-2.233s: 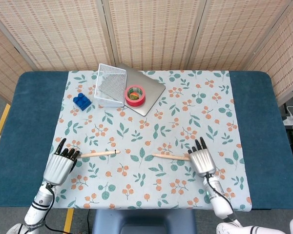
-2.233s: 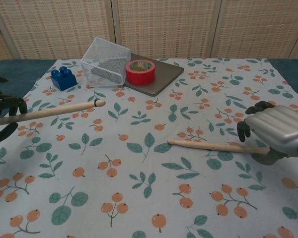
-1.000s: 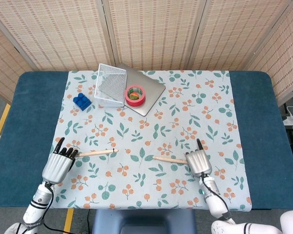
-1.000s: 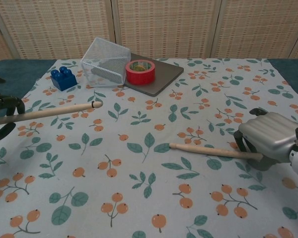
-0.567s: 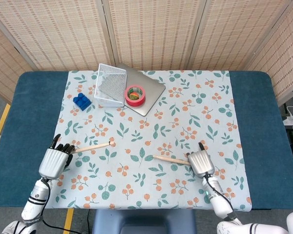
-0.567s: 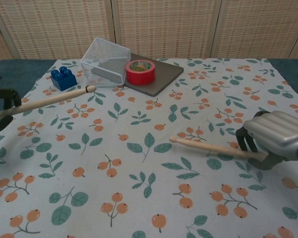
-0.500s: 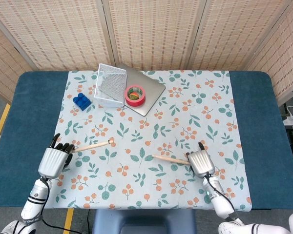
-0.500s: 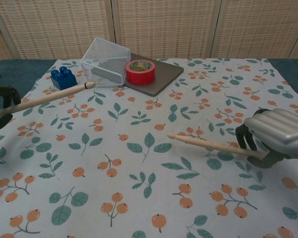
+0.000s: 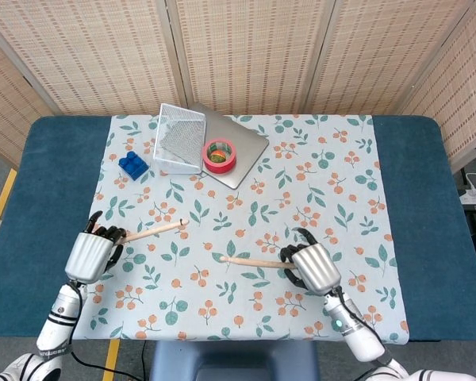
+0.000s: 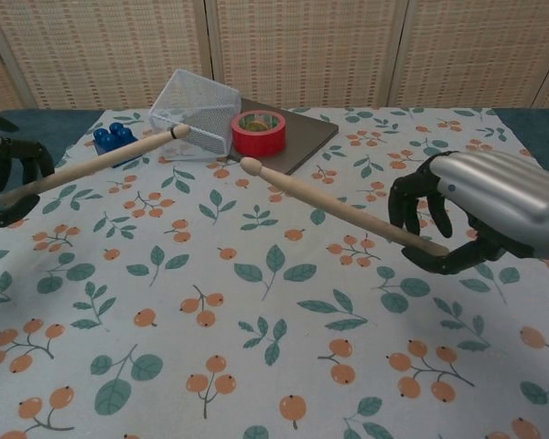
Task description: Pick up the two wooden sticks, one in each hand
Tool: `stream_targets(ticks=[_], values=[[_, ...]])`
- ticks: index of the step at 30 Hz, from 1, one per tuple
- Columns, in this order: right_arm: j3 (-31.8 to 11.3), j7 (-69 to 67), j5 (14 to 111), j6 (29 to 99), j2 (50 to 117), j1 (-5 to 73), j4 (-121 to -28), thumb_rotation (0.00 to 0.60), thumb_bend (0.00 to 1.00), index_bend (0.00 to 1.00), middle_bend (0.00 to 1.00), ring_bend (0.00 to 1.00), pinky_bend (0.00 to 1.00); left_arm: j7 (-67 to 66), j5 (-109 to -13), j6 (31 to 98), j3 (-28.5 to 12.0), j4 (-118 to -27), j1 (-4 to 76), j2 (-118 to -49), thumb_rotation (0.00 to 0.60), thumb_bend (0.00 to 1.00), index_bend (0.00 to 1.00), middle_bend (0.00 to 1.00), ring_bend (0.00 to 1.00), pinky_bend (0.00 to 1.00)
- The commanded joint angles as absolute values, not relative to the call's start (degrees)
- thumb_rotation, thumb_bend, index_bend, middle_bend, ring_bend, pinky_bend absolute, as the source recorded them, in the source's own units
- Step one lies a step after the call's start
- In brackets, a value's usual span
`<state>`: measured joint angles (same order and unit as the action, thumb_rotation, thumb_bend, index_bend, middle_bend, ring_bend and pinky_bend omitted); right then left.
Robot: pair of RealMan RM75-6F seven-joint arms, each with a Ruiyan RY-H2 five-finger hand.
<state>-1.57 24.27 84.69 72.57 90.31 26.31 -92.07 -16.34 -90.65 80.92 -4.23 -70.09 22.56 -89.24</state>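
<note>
Two wooden sticks are lifted off the floral cloth. My left hand (image 9: 91, 252) (image 10: 7, 174) grips one stick (image 9: 151, 231) (image 10: 91, 165) by its near end; its tip points right, toward the mesh basket in the chest view. My right hand (image 9: 313, 267) (image 10: 480, 210) holds the other stick (image 9: 251, 262) (image 10: 334, 208) by its end, fingers curled around it. That stick slants up and to the left above the cloth's middle.
A tipped white mesh basket (image 9: 178, 137) (image 10: 197, 110), a red tape roll (image 9: 219, 155) (image 10: 258, 133) on a grey board (image 9: 250, 147) and a blue block (image 9: 132, 164) (image 10: 110, 137) sit at the back left of the floral cloth (image 9: 317, 182).
Both sticks have risen off the cloth. The right hand lifted and swung left, tilting its stick's tip up. The left stick's tip rose toward the basket.
</note>
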Motion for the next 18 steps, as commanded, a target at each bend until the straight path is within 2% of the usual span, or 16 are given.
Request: stream_targets(ticks=[1, 11, 18], values=[[-2.47, 25.80, 85.92, 72.15, 92.10, 27.49, -92.04, 0.600, 0.37, 0.96, 0.84, 0.62, 0.17, -20.19, -92.73, 80.62, -3.83, -76.25, 23.88, -89.23, 0.600, 0.59, 0.86, 0.94, 0.58, 0.18], [-5.59, 29.45, 83.44, 71.06, 94.16, 28.70, -93.71, 0.600, 0.37, 0.96, 0.84, 0.63, 0.17, -25.12, -92.21, 77.17, -3.80, -85.89, 25.53, -90.17, 0.600, 0.59, 0.86, 0.94, 0.60, 0.18], [-6.66, 31.88, 80.93, 70.91, 94.03, 28.53, -94.34, 0.600, 0.37, 0.96, 0.85, 0.63, 0.17, -28.39, -92.78, 76.61, -2.33, -87.25, 25.24, -92.22, 0.600, 0.59, 0.86, 0.95, 0.60, 0.18]])
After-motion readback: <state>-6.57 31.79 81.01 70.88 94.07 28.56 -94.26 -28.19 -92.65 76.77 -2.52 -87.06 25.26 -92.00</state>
